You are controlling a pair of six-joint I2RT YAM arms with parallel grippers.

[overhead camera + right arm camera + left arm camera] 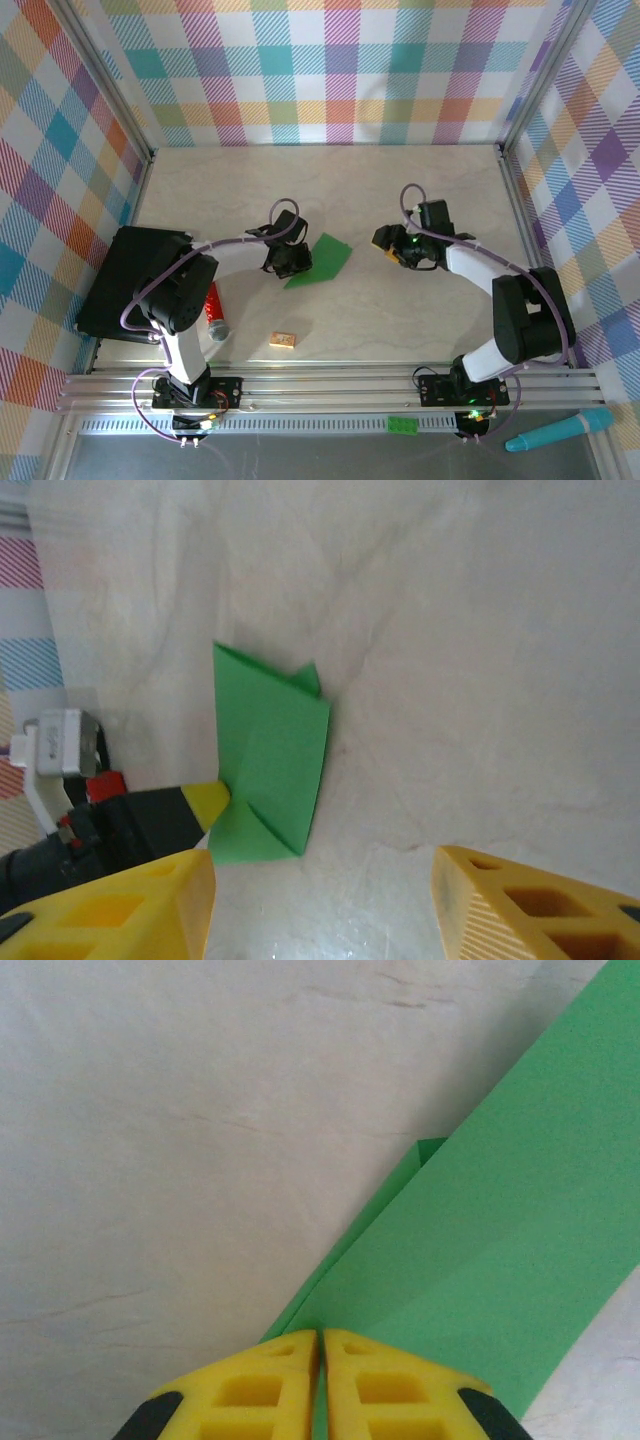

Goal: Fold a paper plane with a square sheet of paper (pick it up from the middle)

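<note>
I count one folded sheet of bright green paper (320,262), one flat black tray (125,290), one red cylinder (212,303), one teal pen (560,432), one tiny green plastic brick (403,425), and seemingly one small tan block (283,340).

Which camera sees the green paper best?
Right wrist view: the whole folded green paper shows, creases and all. The top view shows it small; the left wrist view cuts off its edges.

Bright, even overhead light; soft shadows on the tabletop (400,330). Wrist views slightly soft; the left gripper (321,1340) blurs at bottom centre.
</note>
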